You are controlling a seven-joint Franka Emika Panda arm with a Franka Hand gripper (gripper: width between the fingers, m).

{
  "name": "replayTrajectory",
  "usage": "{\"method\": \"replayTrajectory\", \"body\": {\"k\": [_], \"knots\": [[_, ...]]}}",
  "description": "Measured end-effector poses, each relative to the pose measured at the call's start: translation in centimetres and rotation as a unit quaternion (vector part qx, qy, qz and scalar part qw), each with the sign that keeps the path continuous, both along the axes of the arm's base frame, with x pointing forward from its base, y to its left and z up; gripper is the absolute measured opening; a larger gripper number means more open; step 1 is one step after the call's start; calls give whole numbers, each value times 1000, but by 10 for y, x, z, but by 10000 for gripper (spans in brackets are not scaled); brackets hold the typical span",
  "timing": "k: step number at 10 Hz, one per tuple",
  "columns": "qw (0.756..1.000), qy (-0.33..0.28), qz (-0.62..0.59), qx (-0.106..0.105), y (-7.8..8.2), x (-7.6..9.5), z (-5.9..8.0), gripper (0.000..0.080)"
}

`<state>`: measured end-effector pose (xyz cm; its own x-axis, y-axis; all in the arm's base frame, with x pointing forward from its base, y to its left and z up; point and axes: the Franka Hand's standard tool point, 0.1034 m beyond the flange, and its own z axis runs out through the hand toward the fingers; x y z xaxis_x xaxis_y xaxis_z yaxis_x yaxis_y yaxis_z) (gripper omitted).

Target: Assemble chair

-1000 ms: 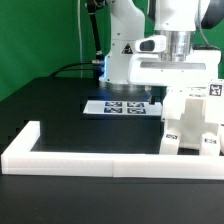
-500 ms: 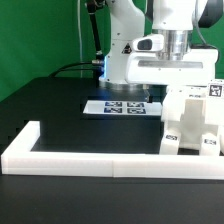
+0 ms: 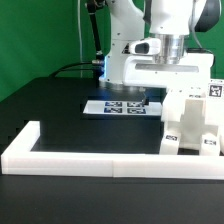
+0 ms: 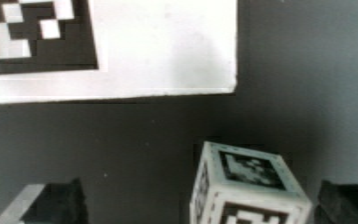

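Pincer (image 4: 194, 205) wide, holds nothing, above tagged chair block (image 4: 247, 185) (fingers apart from it). Marker board (image 3: 120, 106) beyond. Border wall (image 3: 90, 160) near; desk (image 3: 60, 105) left side open.

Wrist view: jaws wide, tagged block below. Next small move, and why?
Probably a short straight descent, then close. In the wrist view the gripper is open, its fingers dark on either side of a small white tagged chair piece that sits between them, not yet gripped. The marker board lies apart from the piece. Whether the fingers are low enough already is hard to tell.
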<state>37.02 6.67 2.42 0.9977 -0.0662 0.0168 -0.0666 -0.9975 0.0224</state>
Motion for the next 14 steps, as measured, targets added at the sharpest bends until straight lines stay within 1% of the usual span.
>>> {"method": "replayTrajectory", "body": {"k": [2,5,7,8,9,14], "knots": [[1000,0,1,-3,0,3,-5,649],[1000,2,1,-4,-1,2,-7,649],[1000,3,1,-5,-1,2,-8,387],[1000,3,1,-5,-1,2,-8,387],[1000,3,1,-5,-1,2,-8,283],[1000,3,1,-5,-1,2,-8,284]]}}
